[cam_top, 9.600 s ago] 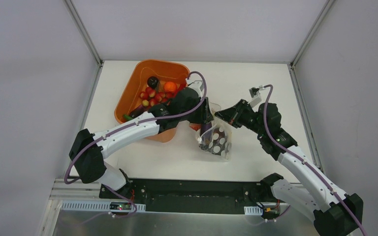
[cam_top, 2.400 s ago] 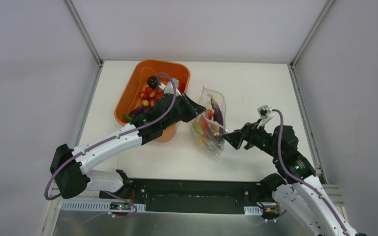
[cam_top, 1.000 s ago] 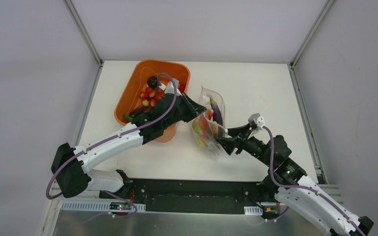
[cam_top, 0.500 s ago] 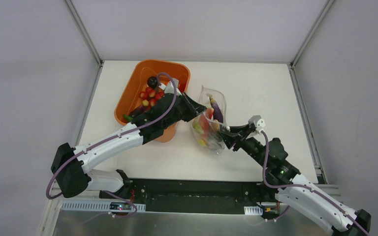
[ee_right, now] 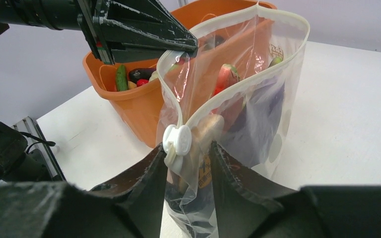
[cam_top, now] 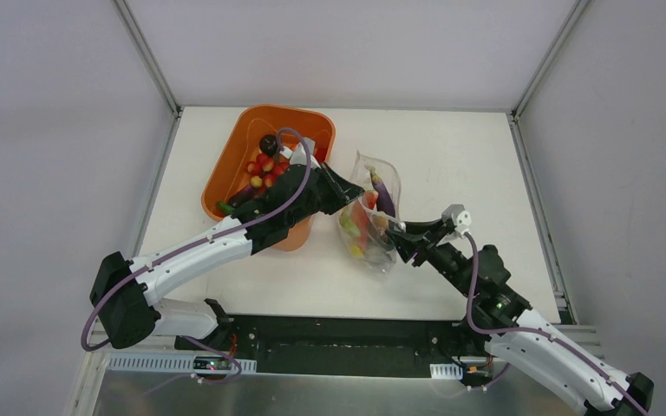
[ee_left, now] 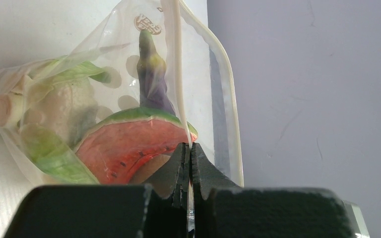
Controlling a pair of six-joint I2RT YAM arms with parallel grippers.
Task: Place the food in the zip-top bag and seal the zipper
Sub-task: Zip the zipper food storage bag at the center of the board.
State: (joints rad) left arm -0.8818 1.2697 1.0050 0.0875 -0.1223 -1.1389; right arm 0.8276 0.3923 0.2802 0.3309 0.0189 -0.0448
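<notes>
Left gripper [ee_left: 189, 148] is pinching the dotted clear bag's [ee_right: 273, 114] pale zipper strip [ee_left: 177, 74]. The right gripper [ee_right: 187, 148] is straddling its white slider [ee_right: 175, 140], grip unclear; it should be dragging straight, strip taut.

The zip-top bag [cam_top: 367, 170], food [cam_top: 360, 229] inside, lies right of the tub [cam_top: 224, 166].

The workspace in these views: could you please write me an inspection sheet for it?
Surface: white tabletop carrying tub and bag.
Job's things: clear white-dotted plastic zip-top bag held upright, mouth open; purple toy eggplant and red toy melon slice inside; pale zipper strip unsealed, white round slider at the right pincer's end.
Clutter: orange plastic tub holding more toy food.
Pincers: left pincer shut on the bag's zipper edge; right pincer straddles the slider end, grip unclear.
Cables: purple cable looping along each arm.
Surroundings: grey walls; metal frame rails; dark base strip with electronics.
</notes>
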